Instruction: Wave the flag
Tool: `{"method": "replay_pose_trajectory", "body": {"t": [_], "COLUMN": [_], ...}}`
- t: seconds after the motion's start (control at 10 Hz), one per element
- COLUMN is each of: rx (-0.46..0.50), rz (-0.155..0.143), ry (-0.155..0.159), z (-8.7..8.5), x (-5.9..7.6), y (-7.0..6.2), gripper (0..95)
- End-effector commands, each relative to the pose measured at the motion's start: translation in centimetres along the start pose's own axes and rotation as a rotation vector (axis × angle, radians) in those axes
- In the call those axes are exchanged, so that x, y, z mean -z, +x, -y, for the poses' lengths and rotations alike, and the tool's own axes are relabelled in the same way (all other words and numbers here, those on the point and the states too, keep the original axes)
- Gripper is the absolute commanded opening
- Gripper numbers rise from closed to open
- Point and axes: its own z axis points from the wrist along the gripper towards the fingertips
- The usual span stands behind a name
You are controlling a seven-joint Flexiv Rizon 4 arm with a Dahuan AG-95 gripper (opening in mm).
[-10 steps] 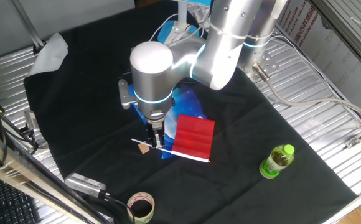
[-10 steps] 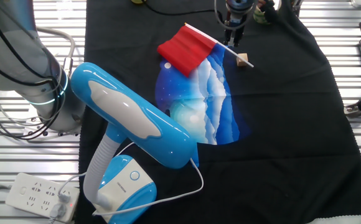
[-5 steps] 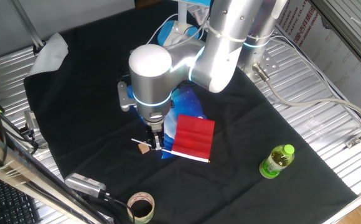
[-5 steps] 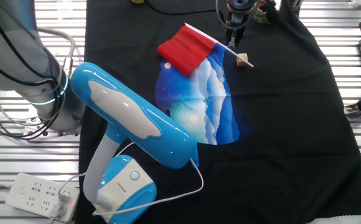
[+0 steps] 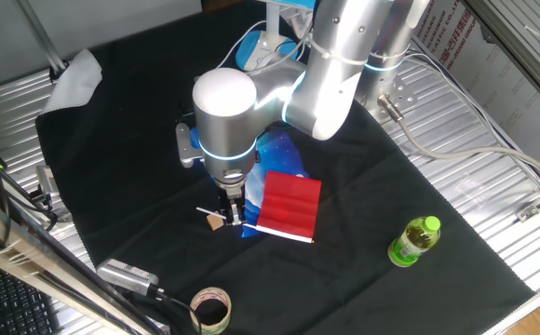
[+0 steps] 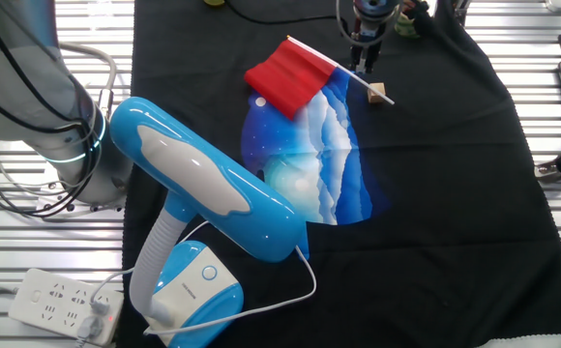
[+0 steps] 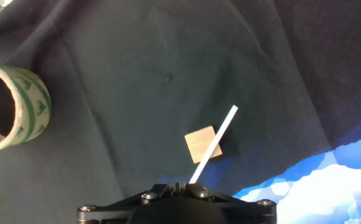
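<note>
hand view puts you right over the stick of the flag (image 7: 213, 144); the white stick runs up from between the fingers and lies across a small wooden block (image 7: 203, 144) on the black cloth (image 7: 137, 74) covering the bench; the hand (image 7: 177, 185) sits low at the bottom edge, and you cannot tell from here whether the fingers have pinched the stick or merely straddle it; one fixed view shows the hand (image 5: 234, 213) pointing straight down on the stick's bare end, with the red cloth of the flag (image 5: 289, 206) lying flat beside it, partly over the blue-and-white patterned cloth (image 5: 279, 154); the other fixed view agrees: flag (image 6: 290, 75) down on the cloth, stick end propped on the block (image 6: 379, 94), hand (image 6: 362, 60) right at it; so you look to be at the grasp step, with the flag not yet lifted; the next move, as i judge it, calls for a firm pinch on that thin stick, then a straight lift clear of the block before any swinging, since a loose hold would let the stick twist; as for writing, the roll of tape (image 7: 9, 107) carries red print on its inner core, too cut off to read; the green bottle (image 5: 413, 240) has a label too small to make out.
</note>
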Motion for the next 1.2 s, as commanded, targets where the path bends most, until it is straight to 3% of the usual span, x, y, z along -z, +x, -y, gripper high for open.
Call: {"method": "replay_pose_trajectory", "body": {"t": [0.1,0.2,1.2], "rx": [0.011,0.013,0.011], "rz": [0.004,0.005,0.004], "ry": [-0.003,-0.005,-0.008], "z": [0.0,0.0,-0.2], "x": [-0.1,-0.1,-1.2], "y": [0.0,0.1,0.6], "gripper": [19.0,38.0,38.0]}}
